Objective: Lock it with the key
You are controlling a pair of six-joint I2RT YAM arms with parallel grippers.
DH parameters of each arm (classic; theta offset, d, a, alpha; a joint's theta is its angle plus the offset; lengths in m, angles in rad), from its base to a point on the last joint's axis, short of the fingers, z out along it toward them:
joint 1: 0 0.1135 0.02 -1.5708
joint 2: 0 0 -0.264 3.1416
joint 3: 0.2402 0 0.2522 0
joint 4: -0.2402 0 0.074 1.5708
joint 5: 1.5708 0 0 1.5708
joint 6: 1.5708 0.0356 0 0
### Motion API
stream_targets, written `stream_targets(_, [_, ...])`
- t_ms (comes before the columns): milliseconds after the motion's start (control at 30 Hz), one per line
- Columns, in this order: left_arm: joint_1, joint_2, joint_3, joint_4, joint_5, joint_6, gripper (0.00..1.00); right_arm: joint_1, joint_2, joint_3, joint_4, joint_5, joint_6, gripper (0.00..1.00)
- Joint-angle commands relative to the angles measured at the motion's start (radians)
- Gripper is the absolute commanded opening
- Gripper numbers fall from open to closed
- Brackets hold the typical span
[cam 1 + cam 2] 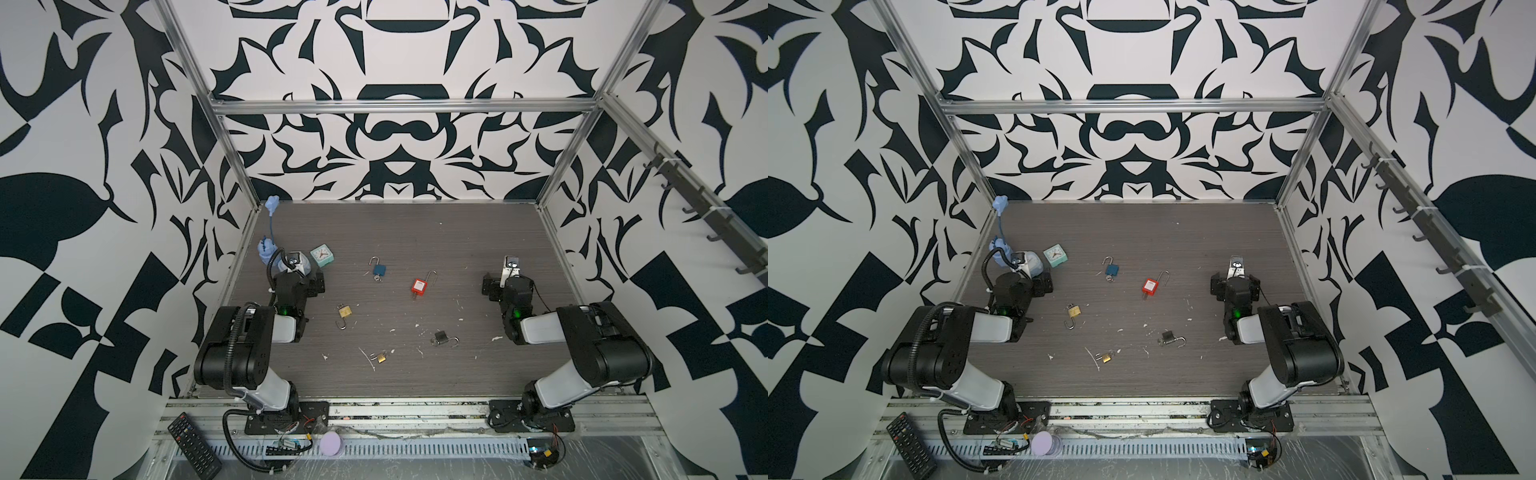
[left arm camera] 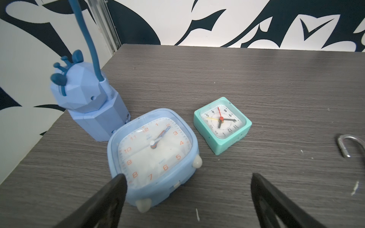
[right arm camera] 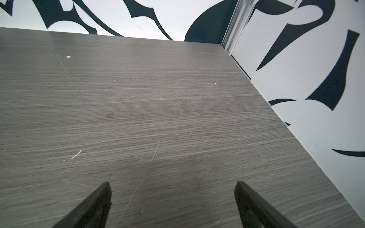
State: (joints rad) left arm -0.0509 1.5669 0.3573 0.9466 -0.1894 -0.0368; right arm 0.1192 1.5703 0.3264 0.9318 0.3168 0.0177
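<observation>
Several padlocks lie on the dark wood table with their shackles swung open: a blue one (image 1: 379, 269), a red one (image 1: 419, 286), a brass one (image 1: 344, 311), a smaller brass one (image 1: 381, 356) and a black one (image 1: 440, 336). A key (image 1: 377, 279) seems to stick out of the blue padlock's base; the other keys are too small to make out. My left gripper (image 2: 187, 178) hangs open at the table's left side, over a blue clock. My right gripper (image 3: 172, 184) hangs open at the right side, over bare table. Neither touches a padlock.
A blue alarm clock (image 2: 152, 154), a small teal clock (image 2: 222, 124) and a blue giraffe-shaped lamp (image 2: 88, 98) stand at the left wall. An open shackle (image 2: 347, 144) shows in the left wrist view. White scraps dot the table. A remote (image 1: 193, 442) lies on the front rail.
</observation>
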Motion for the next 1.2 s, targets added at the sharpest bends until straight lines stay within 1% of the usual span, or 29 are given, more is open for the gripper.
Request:
stream_targets(0, [-0.002, -0.034, -0.037, 0.053, -0.050, -0.019, 0.99, -0.001, -0.027, 0.008, 0.029, 0.001, -0.001, 0.99])
stream_targets(67, [-0.004, -0.086, -0.067, 0.072, -0.042, -0.015, 0.99, -0.001, -0.108, 0.003, -0.021, -0.018, -0.010, 0.99])
stream_targets(100, [-0.020, -0.141, -0.072, 0.044, -0.072, 0.003, 0.99, 0.000, -0.177, 0.012, -0.087, -0.041, -0.017, 0.99])
stream_targets(133, [-0.036, -0.207, -0.063, -0.025, -0.099, 0.007, 0.99, -0.001, -0.257, 0.031, -0.191, -0.070, -0.026, 0.99])
stream_targets(200, [-0.042, -0.402, -0.012, -0.248, -0.087, -0.005, 0.99, -0.001, -0.416, 0.063, -0.333, -0.113, 0.006, 0.99])
stream_targets(233, [-0.042, -0.484, 0.034, -0.375, -0.075, -0.024, 0.99, -0.001, -0.484, 0.080, -0.378, -0.133, 0.056, 0.99])
stream_targets(267, [-0.042, -0.550, 0.081, -0.472, -0.084, -0.054, 0.99, 0.000, -0.536, 0.095, -0.415, -0.135, 0.137, 0.99])
stream_targets(333, [-0.040, -0.665, 0.185, -0.663, -0.123, -0.151, 0.99, -0.001, -0.626, 0.130, -0.508, -0.034, 0.443, 1.00])
stream_targets(367, [-0.040, -0.699, 0.229, -0.732, -0.160, -0.232, 0.99, -0.002, -0.658, 0.144, -0.551, -0.011, 0.576, 1.00])
stream_targets(400, [-0.040, -0.729, 0.272, -0.817, -0.210, -0.332, 0.99, -0.002, -0.680, 0.148, -0.539, -0.043, 0.609, 1.00])
stream_targets(433, [-0.040, -0.750, 0.313, -0.901, -0.272, -0.439, 0.99, -0.003, -0.690, 0.146, -0.490, -0.109, 0.591, 1.00])
stream_targets(467, [-0.036, -0.765, 0.355, -0.975, -0.291, -0.496, 0.99, -0.003, -0.690, 0.153, -0.470, -0.189, 0.589, 0.99])
stream_targets(533, [-0.026, -0.785, 0.429, -1.076, -0.224, -0.483, 0.99, -0.003, -0.671, 0.204, -0.507, -0.285, 0.595, 0.99])
stream_targets(633, [-0.028, -0.760, 0.550, -1.233, -0.090, -0.454, 0.99, -0.001, -0.602, 0.313, -0.626, -0.455, 0.549, 0.99])
stream_targets(700, [-0.035, -0.714, 0.623, -1.336, 0.020, -0.454, 0.99, 0.009, -0.543, 0.379, -0.650, -0.583, 0.510, 0.99])
stream_targets(767, [-0.060, -0.663, 0.673, -1.396, 0.081, -0.437, 0.99, 0.042, -0.504, 0.417, -0.653, -0.641, 0.471, 0.99])
stream_targets(833, [-0.115, -0.609, 0.728, -1.467, 0.081, -0.408, 0.99, 0.101, -0.478, 0.446, -0.662, -0.658, 0.384, 0.99])
stream_targets(867, [-0.158, -0.578, 0.763, -1.507, 0.067, -0.381, 0.99, 0.137, -0.467, 0.460, -0.673, -0.652, 0.330, 0.99])
stream_targets(967, [-0.301, -0.490, 0.852, -1.605, -0.010, -0.290, 0.99, 0.251, -0.437, 0.480, -0.697, -0.664, 0.120, 0.99])
stream_targets(1033, [-0.367, -0.428, 0.901, -1.663, -0.042, -0.260, 0.99, 0.314, -0.422, 0.486, -0.721, -0.689, -0.010, 0.99])
stream_targets(1100, [-0.420, -0.362, 0.928, -1.699, -0.030, -0.252, 0.99, 0.382, -0.402, 0.486, -0.746, -0.724, -0.151, 0.99])
stream_targets(1167, [-0.468, -0.302, 0.940, -1.711, -0.004, -0.245, 0.99, 0.430, -0.382, 0.495, -0.780, -0.738, -0.244, 0.99])
